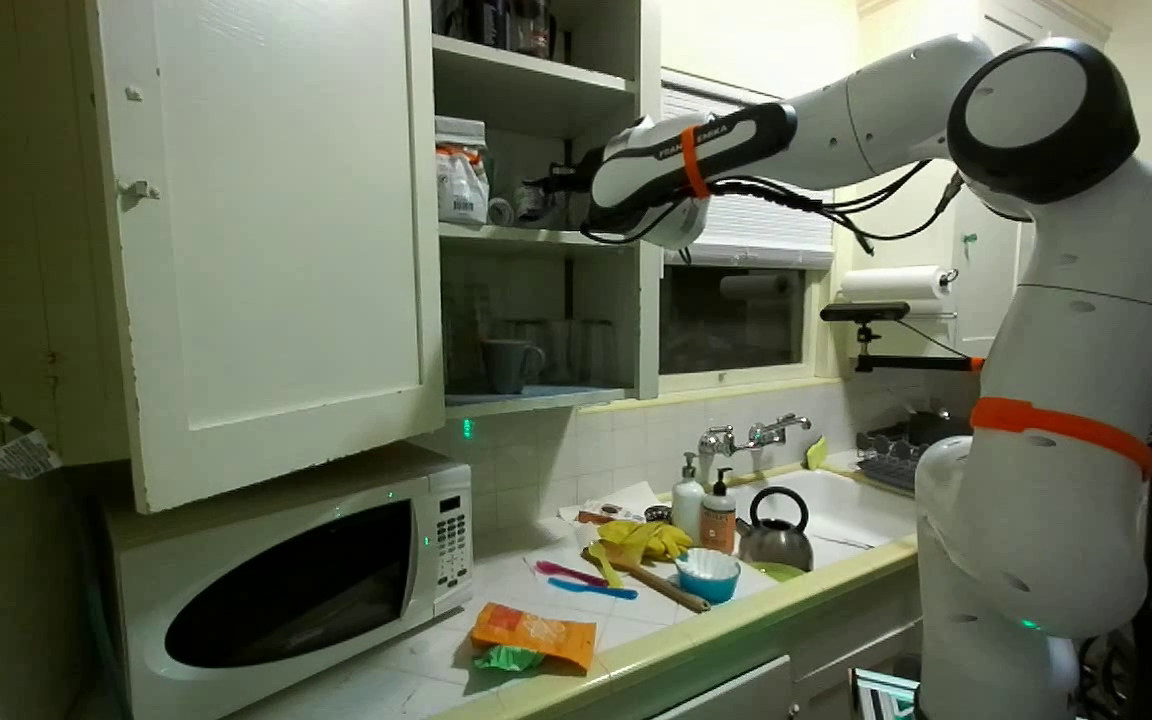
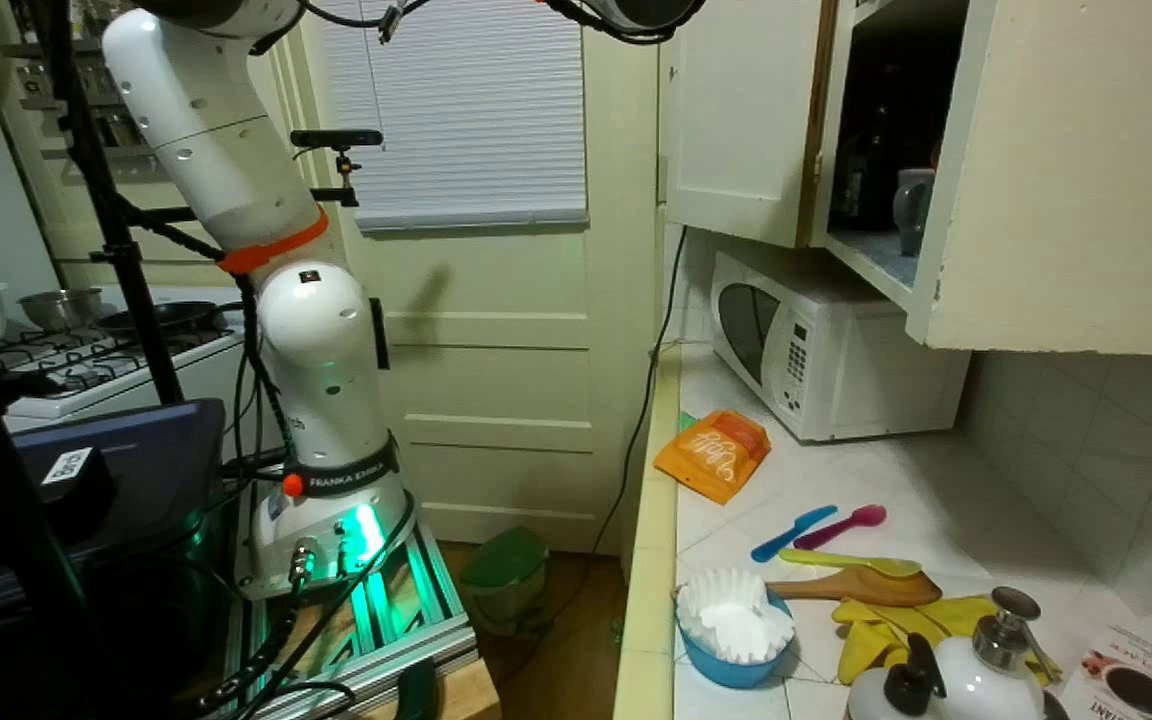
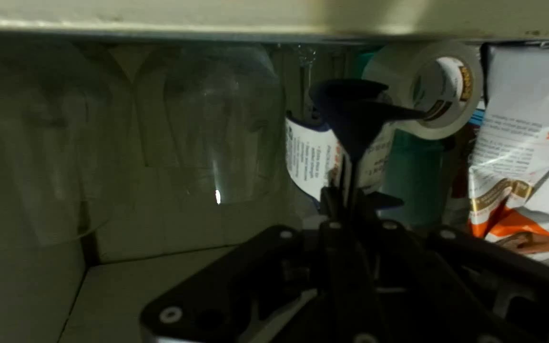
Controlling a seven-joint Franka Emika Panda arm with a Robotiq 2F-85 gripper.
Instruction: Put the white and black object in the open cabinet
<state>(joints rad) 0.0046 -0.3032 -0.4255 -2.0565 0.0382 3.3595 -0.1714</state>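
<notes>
The wrist view stands upside down and looks into the open cabinet (image 1: 648, 300), so the shelf (image 3: 160, 18) along its top really lies beneath these things; take the roll of Scotch tape (image 3: 446, 85) as the landmark. Left of the tape, well apart from it, are clear glasses (image 3: 222, 124), and they ask for the most care: a sideways swing that way could knock one over. Next, just left of the tape, its dark tip crossing in front of it, is the white-and-black object (image 3: 320, 155), with a curved, printed white band; its exact kind is not clear. The gripper (image 3: 348, 193) reaches in on that same side of the tape, its jaws drawn together, apparently clamped on the object's narrow dark part. The object thus appears to be within the cabinet already, and the step in hand looks like setting it down. To do that well, lower it gently beside the tape until the shelf takes its weight, a contact that does not show here, then part the jaws only a little, since the tape leaves them scant room to spread. Behind the tape is a green container (image 3: 412, 181), and just right of it the white and orange bag (image 3: 527, 138), which looks soft and may slump if brushed, so the gripper is best backed straight out, clear of the tape, before the wrist turns.
</notes>
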